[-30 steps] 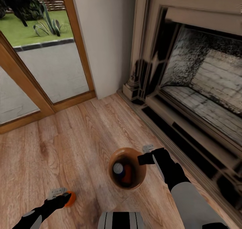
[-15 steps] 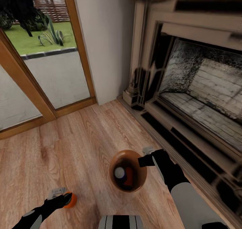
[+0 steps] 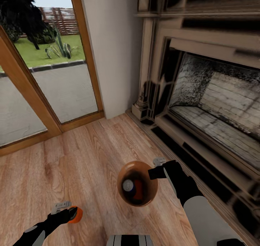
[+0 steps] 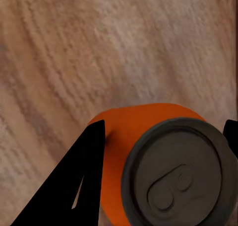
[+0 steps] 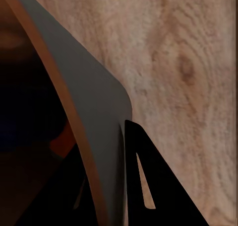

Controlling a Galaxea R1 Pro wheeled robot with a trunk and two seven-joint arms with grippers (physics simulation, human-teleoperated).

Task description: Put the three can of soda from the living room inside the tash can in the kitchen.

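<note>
Right gripper (image 3: 157,167) pinches the bin (image 3: 137,183) by its rim, a finger on each side of the wall, holding it above the wood floor (image 3: 90,156) beside the fireplace (image 3: 202,105); two cans lie inside. Left gripper (image 3: 68,210), jaws clamped on the third orange can (image 4: 148,151), hangs well left of the bin's mouth.

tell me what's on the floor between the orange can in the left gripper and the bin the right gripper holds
Nothing: in the head view only bare wood floor separates the orange can in the left gripper from the bin held by the right gripper.
</note>
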